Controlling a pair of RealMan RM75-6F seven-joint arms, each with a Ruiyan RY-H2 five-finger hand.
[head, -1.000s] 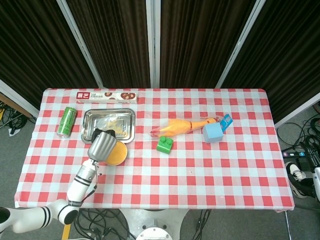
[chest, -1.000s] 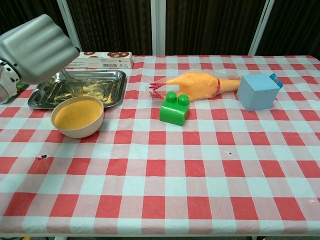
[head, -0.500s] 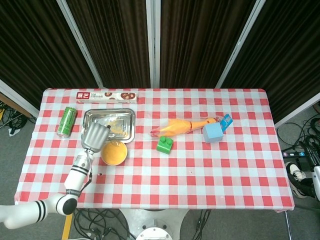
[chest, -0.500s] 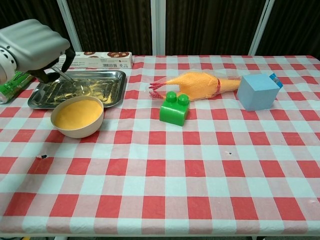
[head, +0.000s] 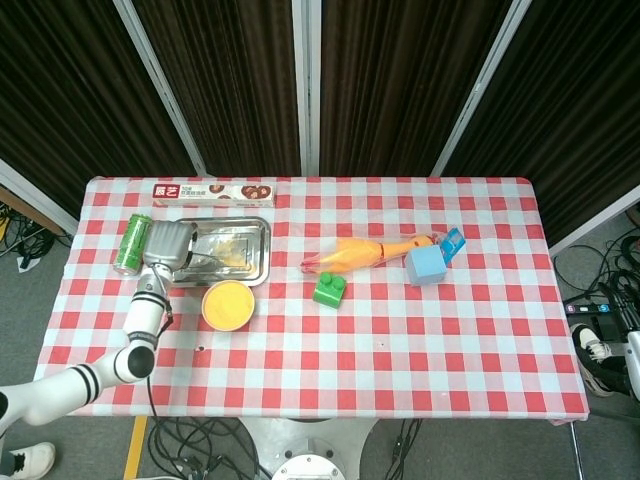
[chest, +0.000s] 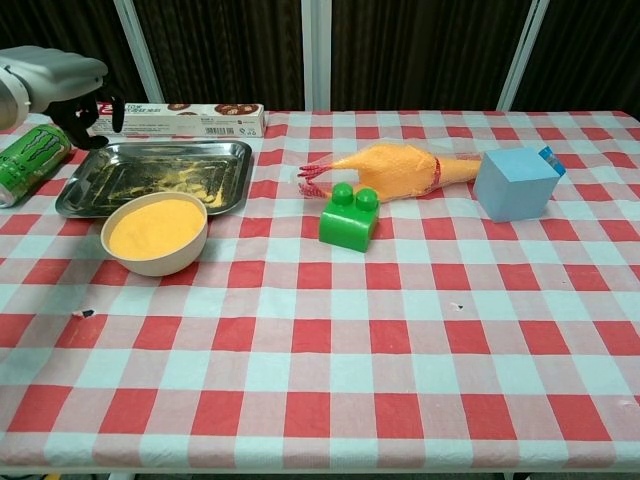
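Left hand (head: 167, 245) hovered over the left edge of the one steel tray (head: 245, 262); fingers curled downward, holding nothing.
One green can (head: 131, 243) lay just beside it; one bowl (head: 227, 305) of orange powder sat near the tray; one green block (head: 329, 288); one blue cube (head: 425, 266).

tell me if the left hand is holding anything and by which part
Nothing is held. The left hand hovers over the left end of the metal tray, beside the green can, fingers curled on nothing.

Table (head: 420, 340) under red-and-white checked cloth. Dark pleated curtains (head: 230, 90) behind its far edge, split by white posts (head: 307, 85). Grey floor (head: 600, 420); cables (head: 610, 300) off the right edge.
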